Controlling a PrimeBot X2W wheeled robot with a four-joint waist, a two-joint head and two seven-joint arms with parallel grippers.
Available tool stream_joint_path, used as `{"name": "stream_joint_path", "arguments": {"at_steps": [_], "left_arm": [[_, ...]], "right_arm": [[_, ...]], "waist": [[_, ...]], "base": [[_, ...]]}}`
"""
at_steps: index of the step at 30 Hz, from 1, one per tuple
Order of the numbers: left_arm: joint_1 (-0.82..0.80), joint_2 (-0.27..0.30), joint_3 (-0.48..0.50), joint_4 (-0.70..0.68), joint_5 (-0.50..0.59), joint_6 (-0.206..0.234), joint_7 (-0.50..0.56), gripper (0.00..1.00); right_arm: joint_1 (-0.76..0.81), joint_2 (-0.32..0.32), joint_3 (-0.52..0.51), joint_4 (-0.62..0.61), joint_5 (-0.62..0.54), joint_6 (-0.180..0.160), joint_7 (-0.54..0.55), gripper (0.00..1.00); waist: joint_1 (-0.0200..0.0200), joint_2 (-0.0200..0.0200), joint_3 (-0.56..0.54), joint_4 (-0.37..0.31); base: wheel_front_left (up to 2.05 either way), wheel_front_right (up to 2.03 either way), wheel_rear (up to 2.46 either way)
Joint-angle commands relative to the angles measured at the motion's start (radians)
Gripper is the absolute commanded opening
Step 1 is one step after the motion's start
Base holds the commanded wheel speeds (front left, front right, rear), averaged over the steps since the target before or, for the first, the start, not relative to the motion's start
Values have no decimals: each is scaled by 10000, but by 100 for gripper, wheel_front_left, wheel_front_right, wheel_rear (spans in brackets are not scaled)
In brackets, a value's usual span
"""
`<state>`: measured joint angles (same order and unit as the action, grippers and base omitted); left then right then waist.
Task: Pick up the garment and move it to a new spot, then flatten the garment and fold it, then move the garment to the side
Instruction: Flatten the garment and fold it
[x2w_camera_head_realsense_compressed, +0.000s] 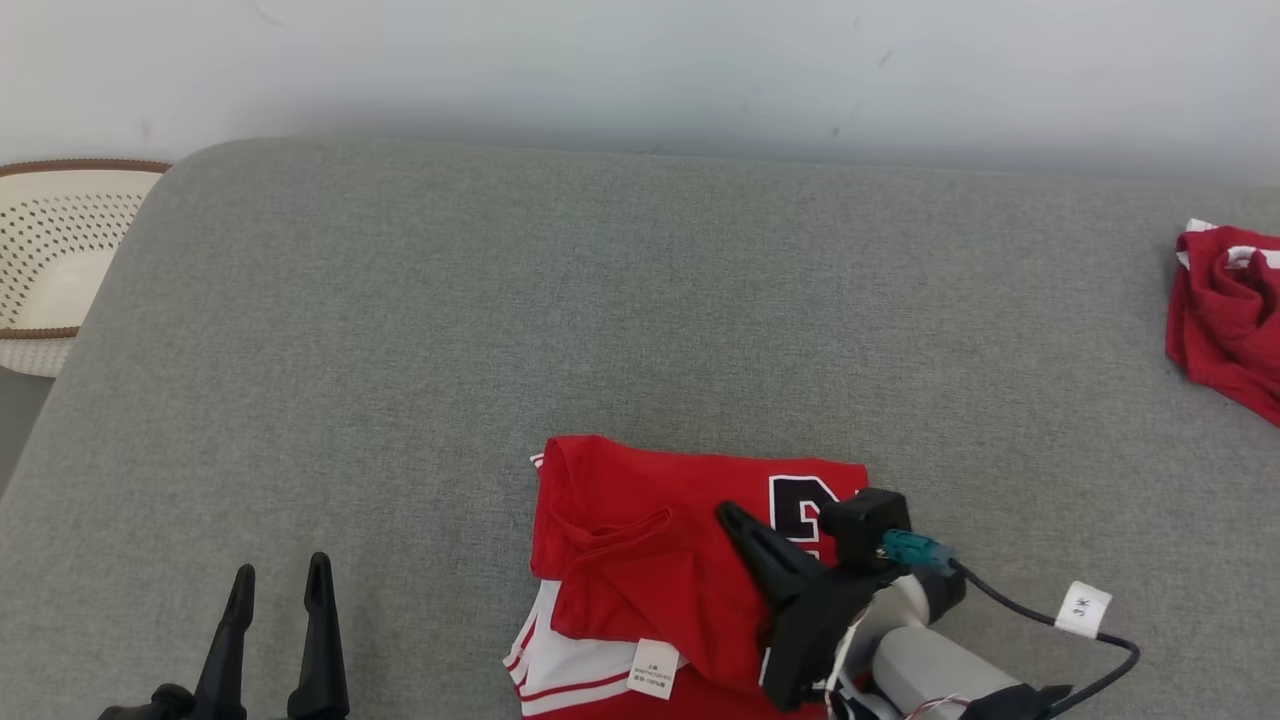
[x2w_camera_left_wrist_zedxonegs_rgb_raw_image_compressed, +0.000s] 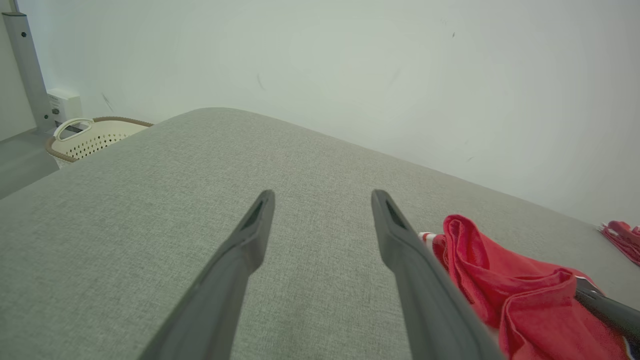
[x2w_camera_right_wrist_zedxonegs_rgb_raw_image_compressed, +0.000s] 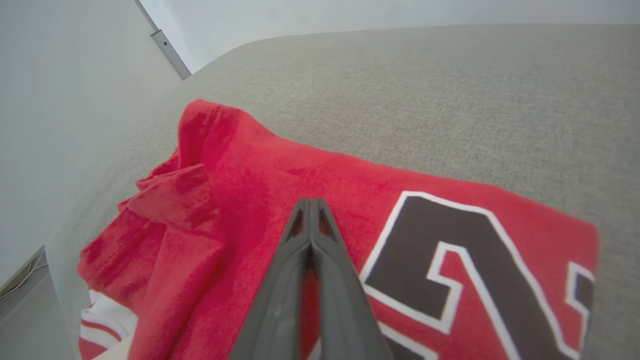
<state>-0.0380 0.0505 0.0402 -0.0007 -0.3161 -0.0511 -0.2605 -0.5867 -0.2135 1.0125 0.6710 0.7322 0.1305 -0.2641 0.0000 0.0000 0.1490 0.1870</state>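
Beneath right fingers (x2w_camera_right_wrist_zedxonegs_rgb_raw_image_compressed: 285, 280), folded garment (x2w_camera_right_wrist_zedxonegs_rgb_raw_image_compressed: 240, 200)

Partly hidden black numeral (x2w_camera_right_wrist_zedxonegs_rgb_raw_image_compressed: 400, 250) on red garment (x2w_camera_head_realsense_compressed: 620, 540), care label (x2w_camera_head_realsense_compressed: 652, 668) illegible

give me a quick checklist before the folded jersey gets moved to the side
1. Fold not finished: red garment lies in a compact stack, with one flap on its left side rumpled: not yet ok.
2. Grip on the cloth: right gripper is shut with its tips over the garment; whether it pinches any fabric: cannot tell.
3. Left gripper out of the way: open, over bare surface, apart from the garment: ok.
4. Room to the side: grey padded surface left of the garment is bare: ok.
5. Second red garment at the right edge lies well apart: ok.
6. Wrist cable free of the cloth: ok.
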Motion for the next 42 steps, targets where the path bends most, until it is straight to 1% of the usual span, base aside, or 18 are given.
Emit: {"name": "stream_joint_path", "arguments": {"at_steps": [1, 9, 15, 22, 26, 29, 32, 34, 35, 36, 37, 38, 42], "left_arm": [[-15, 5, 13, -6, 6, -14, -38, 100], [-27, 4, 22, -6, -49, -53, -38, 100], [-50, 5, 24, 5, -72, -32, -38, 100], [-36, 5, -8, 39, -97, 19, -38, 100], [17, 5, -6, 49, -116, 70, -39, 100], [41, 5, -11, 61, -135, 66, -38, 100], [54, 5, 3, 63, -128, 109, -38, 100], [81, 5, 31, 58, -105, 131, -38, 100], [102, 5, 49, 53, -92, 140, -38, 100], [129, 5, 72, 43, -82, 151, -38, 100], [151, 5, 90, 32, -75, 162, -38, 100], [151, 5, 90, 32, -75, 162, -38, 100], [214, 4, 165, -17, -44, 168, -38, 100]], "right_arm": [[-62, 138, 59, 14, -39, 4, -16, 0], [12, 558, 827, -19, 247, 4, -16, 0], [34, 641, 1683, -422, 686, 4, -16, 0], [179, 465, 2591, -1011, 1212, 4, -16, 0], [315, 321, 2704, -1258, 1323, 4, 1, 0], [517, 276, 2715, -1500, 1142, 4, 213, 0], [348, 122, 2704, -1600, 1337, 4, 117, 0], [164, 36, 2696, -1613, 1481, 4, 28, 44], [106, -10, 2636, -1628, 1539, 4, -5, 75], [41, -91, 2486, -1639, 1589, 4, -15, 94], [-26, -157, 2215, -1729, 1544, 4, -21, 100], [-26, -157, 2215, -1729, 1544, 4, -21, 100], [160, -500, 1036, -1999, 1128, 4, -12, 100]], "waist": [[0, 0, 27, 46], [0, 0, 81, 248], [0, 0, 100, 349], [0, 0, 44, 413], [0, 0, -19, 420], [0, 0, -64, 407], [0, 0, -122, 351], [0, 0, -174, 302], [0, 0, -203, 277], [0, 0, -237, 241], [0, 0, -257, 204], [0, 0, -257, 204], [0, 0, -336, 38]], "base": [[0, 0, 0], [0, 0, 0], [0, 0, 0], [0, 0, 0], [0, 0, 0], [0, 0, 0], [0, 0, 0], [0, 0, 0], [0, 0, 0], [0, 0, 0], [0, 0, 0], [0, 0, 0], [0, 0, 0]]}}
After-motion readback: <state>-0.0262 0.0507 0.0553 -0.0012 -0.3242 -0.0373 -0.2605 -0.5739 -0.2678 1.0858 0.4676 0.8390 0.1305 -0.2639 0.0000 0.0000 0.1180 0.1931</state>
